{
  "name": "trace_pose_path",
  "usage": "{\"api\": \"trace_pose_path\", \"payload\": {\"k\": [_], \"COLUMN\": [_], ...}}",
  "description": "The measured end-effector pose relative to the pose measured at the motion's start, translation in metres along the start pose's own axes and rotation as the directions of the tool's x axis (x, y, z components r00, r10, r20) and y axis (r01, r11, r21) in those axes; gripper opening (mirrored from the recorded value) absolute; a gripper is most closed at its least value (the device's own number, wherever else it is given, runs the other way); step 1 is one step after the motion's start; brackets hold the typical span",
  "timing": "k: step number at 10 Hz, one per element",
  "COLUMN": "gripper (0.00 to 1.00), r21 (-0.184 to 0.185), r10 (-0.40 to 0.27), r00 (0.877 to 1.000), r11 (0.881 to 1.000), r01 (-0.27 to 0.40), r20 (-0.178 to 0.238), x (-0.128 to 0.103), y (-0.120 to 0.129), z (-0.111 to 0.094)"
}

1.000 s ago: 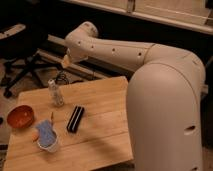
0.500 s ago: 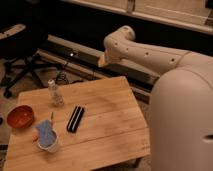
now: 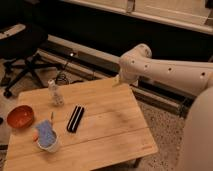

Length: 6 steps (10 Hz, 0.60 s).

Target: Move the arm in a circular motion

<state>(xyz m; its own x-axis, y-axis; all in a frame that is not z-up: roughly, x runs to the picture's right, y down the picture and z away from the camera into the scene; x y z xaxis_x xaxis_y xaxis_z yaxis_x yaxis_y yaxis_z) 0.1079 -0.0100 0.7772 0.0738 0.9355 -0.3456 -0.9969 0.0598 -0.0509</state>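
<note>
The arm (image 3: 170,72) is thick and cream-white with small dark screw holes. It reaches in from the right edge to a rounded joint (image 3: 136,56) above the far right corner of the wooden table (image 3: 107,125). Below that joint only a small pale tip of the gripper (image 3: 117,79) shows, hanging just over the table's back edge. The forearm hides most of it. The arm's bulky base segment (image 3: 200,135) fills the lower right.
On the table's left half stand a red bowl (image 3: 20,116), a white cup holding a blue cloth (image 3: 47,137), a flat black bar (image 3: 75,118) and a small clear bottle (image 3: 55,93). A black office chair (image 3: 25,47) stands at the back left, and a dark low wall runs behind.
The arm has swung steadily right, from over the table's far left side to its far right corner. The things on the table have not moved.
</note>
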Motion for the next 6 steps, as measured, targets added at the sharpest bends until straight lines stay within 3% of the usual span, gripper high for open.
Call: {"api": "trace_pose_path", "payload": {"k": [1, 3, 5, 6], "gripper": [0.8, 0.8, 0.8, 0.8], "r21": [0.012, 0.002, -0.064, -0.109], "r10": [-0.005, -0.057, -0.152, -0.212], "r00": [1.0, 0.997, 0.988, 0.977], "r11": [1.0, 0.998, 0.987, 0.972], "r01": [0.006, 0.057, 0.149, 0.209], "r20": [-0.031, -0.056, -0.04, -0.016], "x": [0.033, 0.075, 0.093, 0.095], "y": [0.003, 0.034, 0.094, 0.132], "z": [-0.006, -0.021, -0.038, -0.046]}}
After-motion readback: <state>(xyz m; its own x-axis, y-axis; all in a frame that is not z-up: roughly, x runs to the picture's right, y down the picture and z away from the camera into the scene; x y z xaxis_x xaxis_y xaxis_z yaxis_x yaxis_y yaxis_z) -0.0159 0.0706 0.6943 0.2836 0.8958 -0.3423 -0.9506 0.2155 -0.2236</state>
